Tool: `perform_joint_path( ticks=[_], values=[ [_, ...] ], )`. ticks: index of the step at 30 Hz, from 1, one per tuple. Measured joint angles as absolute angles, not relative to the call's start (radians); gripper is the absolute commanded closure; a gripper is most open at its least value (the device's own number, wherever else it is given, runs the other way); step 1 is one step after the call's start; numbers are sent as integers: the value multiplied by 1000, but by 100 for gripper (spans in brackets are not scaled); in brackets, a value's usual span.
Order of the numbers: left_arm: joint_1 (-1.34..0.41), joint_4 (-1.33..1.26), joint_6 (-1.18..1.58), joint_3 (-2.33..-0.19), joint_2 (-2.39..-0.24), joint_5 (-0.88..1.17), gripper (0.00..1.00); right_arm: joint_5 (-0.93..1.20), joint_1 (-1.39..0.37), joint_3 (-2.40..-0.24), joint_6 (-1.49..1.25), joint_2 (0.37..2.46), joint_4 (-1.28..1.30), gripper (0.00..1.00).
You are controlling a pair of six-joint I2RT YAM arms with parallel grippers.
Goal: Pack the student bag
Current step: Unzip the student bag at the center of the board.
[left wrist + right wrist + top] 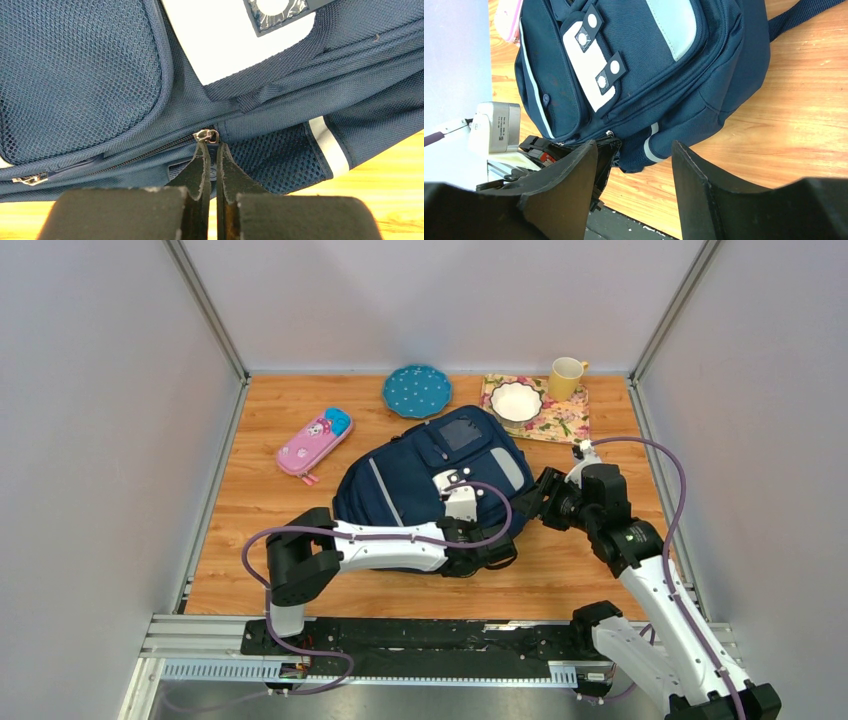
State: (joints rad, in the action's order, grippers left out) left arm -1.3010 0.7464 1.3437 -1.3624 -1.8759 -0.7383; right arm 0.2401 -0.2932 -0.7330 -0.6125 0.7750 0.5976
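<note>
bag: navy backpack (430, 475) lying flat in the middle of the table (260, 530), front pockets up, both arms crowded round its near end

left tool: (210, 145) clenched, fingertips pressed together right under the silver zip slider (206, 135). Looks like it's pinching the pull tab, there's a sliver of something dark between the pads

right tool: (634, 147) jaws standing apart with nothing in them, hanging just off the bag's near right corner, not touching it as far as I can tell

zip: the teeth running left from the slider look closed, so I'd say the compartment hasn't been opened yet

loose stuff: pink pencil case (314, 443) sits on the table left of the bag, well apart from both tools. Blue plate (416, 391), white bowl (516, 401) and yellow mug (565, 377) are along the back edge

done so far: honestly not much, just a grip on the zip. Can't see inside the bag, so no idea if anything's in there

left to do: pull the zip open, get the pencil case in (my guess at what's meant to go in), zip it shut
</note>
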Motion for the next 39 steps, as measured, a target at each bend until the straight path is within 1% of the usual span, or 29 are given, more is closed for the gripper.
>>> perform_joint_path(
  ticks=[5, 10, 17, 20, 30, 33, 39],
  values=[
    [-1301, 694, 1334, -1323, -1866, -739, 100, 241, -293, -733, -612, 778, 603, 41],
    [-1301, 608, 1303, -1232, -1790, -734, 100, 265, -293, -731, -612, 788, 603, 41],
    [-1301, 323, 1161, -960, -1579, -686, 100, 331, -293, -678, -624, 796, 589, 41],
    [-1300, 210, 1107, -871, -1522, -667, 100, 364, -293, -669, -633, 804, 578, 42],
    [-1293, 6, 946, -748, -1452, -599, 100, 524, -299, -612, -710, 832, 464, 42],
    [-1289, -28, 875, -725, -1420, -561, 100, 542, -330, -595, -741, 873, 437, 42],
    [-1283, -49, 762, -672, -1311, -491, 100, 530, -450, -567, -826, 949, 352, 42]
  ],
)
